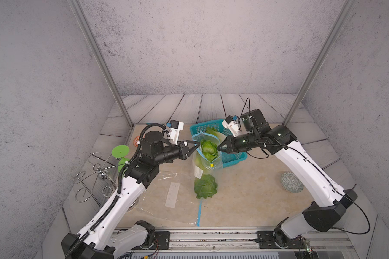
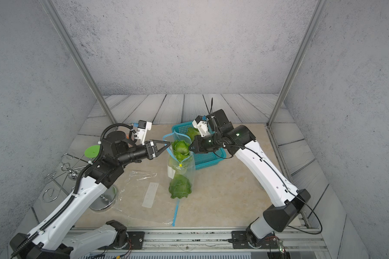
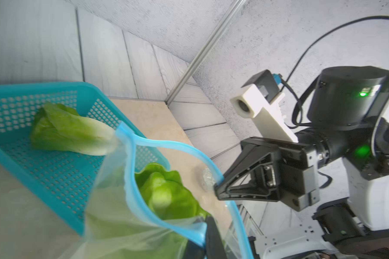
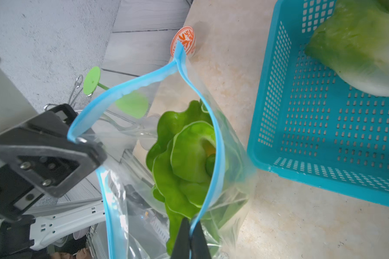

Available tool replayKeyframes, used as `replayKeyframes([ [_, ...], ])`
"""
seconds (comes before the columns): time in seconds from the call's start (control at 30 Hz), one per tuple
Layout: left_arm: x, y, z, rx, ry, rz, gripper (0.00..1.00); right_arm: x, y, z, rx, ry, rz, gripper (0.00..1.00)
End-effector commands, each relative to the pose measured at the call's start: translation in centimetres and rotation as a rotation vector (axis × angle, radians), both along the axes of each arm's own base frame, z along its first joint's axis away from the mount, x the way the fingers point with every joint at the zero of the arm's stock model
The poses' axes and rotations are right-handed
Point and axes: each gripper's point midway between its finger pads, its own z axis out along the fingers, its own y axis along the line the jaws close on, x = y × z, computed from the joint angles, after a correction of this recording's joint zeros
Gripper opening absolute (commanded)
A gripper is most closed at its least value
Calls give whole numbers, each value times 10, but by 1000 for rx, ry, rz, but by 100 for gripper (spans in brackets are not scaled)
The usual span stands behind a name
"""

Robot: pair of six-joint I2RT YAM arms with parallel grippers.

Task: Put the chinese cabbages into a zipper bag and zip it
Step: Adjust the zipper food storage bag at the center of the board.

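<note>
Both top views, zipper bag [image 1: 197,167]: held up mid-counter just in front of the basket, mouth spread wide between the two tools, lower end resting on the counter [image 1: 245,201].
Left tool [image 1: 197,143]: pressed together on the blue zip rim [image 1: 204,153], on the robot's left side of the mouth.
Right tool [image 1: 218,148]: pressed together on the opposite side of that rim.
Upper cabbage [image 1: 208,146]: inside the bag, leafy top showing at the mouth.
Lower cabbage [image 1: 206,187]: at the bag's lower end on the counter, apparently inside the plastic.
Basket cabbage [image 1: 211,131]: lying in the teal basket [image 1: 234,160], behind the bag.
Yellow slider [image 1: 211,165]: on the rim at the near end of the mouth.
Surroundings: green goblet [image 1: 120,151] and wire rack [image 1: 92,177] beside the left arm; second clear bag [image 1: 166,179] flat on the counter; patterned bowl [image 1: 292,182] near the right arm.

Left wrist view, right tool [image 3: 218,187]: tips closed on the blue rim, no gap visible.
Left tool [image 3: 208,224]: dark tips closed over the near rim.
Upper cabbage [image 3: 169,195]: below the rim, within the open mouth.
Basket cabbage [image 3: 70,132]: on the basket floor, white base toward the bag.

Right wrist view, left tool [image 4: 83,141]: clamped on the far rim.
Right tool [image 4: 190,233]: tips together, blue rim pinched between them.
Upper cabbage [image 4: 184,161]: upright in the bag, against the rim nearest the basket [image 4: 301,145].
Orange-patterned cup [image 4: 184,38]: on the counter beyond the bag.
</note>
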Motion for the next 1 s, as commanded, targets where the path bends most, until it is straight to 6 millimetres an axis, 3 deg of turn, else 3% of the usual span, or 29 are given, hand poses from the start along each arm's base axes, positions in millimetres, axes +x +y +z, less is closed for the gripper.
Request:
replayKeyframes([
  [0.0, -14, -25, 14, -57, 15, -26, 0, -16, 7, 5, 9, 29, 117, 0],
  [0.13, -16, -36, -14, -58, 73, -18, 1, -7, -11, -13, -65, -27, 105, 0],
  [0.23, -14, -43, -26, -73, 90, -31, 18, -3, -12, -30, -57, -5, 159, 0],
  [0.33, -22, -50, -15, -59, 14, -119, 40, 4, -14, -51, -117, -23, 203, 0],
  [0.4, -27, -40, -5, 31, -74, -152, 50, 11, -17, -58, -164, -59, 222, 0],
  [0.5, -22, -1, 12, 111, -150, -112, 59, 18, -19, -61, -197, -103, 248, 1],
  [0.6, 2, 46, 7, 151, -152, 43, 70, 21, -18, -59, -199, -139, 277, 1],
  [0.7, 24, 65, -18, 191, -135, 130, 70, 21, -16, -56, -191, -160, 295, 2],
  [0.97, 76, 40, -55, -5, -129, 44, 72, 19, -10, -49, -125, -239, 335, 4],
])
